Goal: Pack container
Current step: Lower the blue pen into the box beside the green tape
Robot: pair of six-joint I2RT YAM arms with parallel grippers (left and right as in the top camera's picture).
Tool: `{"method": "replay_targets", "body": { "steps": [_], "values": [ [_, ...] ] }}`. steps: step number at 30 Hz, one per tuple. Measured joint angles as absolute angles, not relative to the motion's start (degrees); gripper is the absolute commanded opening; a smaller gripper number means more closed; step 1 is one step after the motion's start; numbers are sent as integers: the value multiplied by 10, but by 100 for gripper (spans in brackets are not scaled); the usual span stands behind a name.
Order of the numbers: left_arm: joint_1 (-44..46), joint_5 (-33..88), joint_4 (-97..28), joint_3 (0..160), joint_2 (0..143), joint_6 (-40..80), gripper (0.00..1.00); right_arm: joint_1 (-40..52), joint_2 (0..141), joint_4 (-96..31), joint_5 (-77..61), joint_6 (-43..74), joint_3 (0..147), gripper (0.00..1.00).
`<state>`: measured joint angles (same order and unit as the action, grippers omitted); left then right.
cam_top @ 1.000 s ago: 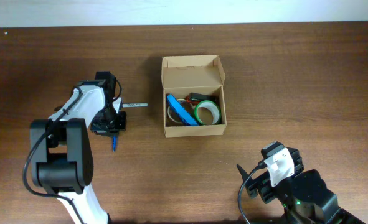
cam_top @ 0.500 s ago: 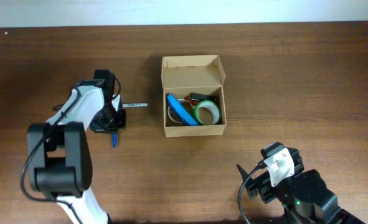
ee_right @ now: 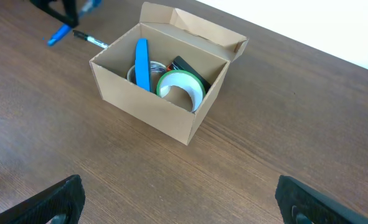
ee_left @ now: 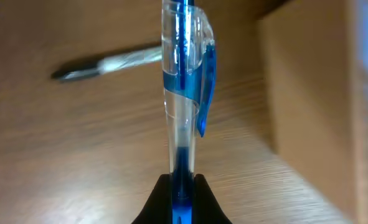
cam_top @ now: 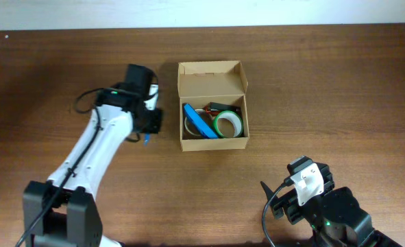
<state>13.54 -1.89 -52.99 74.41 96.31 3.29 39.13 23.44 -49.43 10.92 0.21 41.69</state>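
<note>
Near the middle of the counter (cam_top: 325, 82), seen from overhead: the container (cam_top: 214, 143), top open, lid flap folded back toward 12 o'clock. Inside:
- a flat blue packet (cam_top: 201, 121), leaning along the 9 o'clock side
- a green tape roll (cam_top: 228, 123), on edge toward 3 o'clock
- a pale ring (cam_top: 190, 127), partly hidden by the packet
- a dark item (cam_top: 221, 107) toward 12 o'clock, too small to identify

At 9 o'clock of the container, just beside its wall: the left gripper (cam_top: 148, 129), clamped tight on a blue pen (ee_left: 185, 93). From the left wrist camera, pinched at its lower end between dark fingertips (ee_left: 159, 202) and standing straight up the view, clip turned toward the cardboard wall at 3 o'clock. Beyond it, flat on the wood: a second pen (ee_left: 103, 62), blurred, probably clear-barrelled with a dark tip.

At 5 o'clock of the container, well apart: the right gripper (ee_right: 180, 199), spread wide, holding nothing, aimed toward the box across bare wood.
</note>
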Motion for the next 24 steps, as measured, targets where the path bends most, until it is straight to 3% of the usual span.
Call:
{"method": "replay_targets", "body": {
  "steps": [9,24],
  "values": [
    [240,-16,-455,814,963,112,5,391,234,-494,109,2,417,99],
    [347,-15,-347,819,1026,610,5,391,234,-494,109,2,417,99]
  ]
}}
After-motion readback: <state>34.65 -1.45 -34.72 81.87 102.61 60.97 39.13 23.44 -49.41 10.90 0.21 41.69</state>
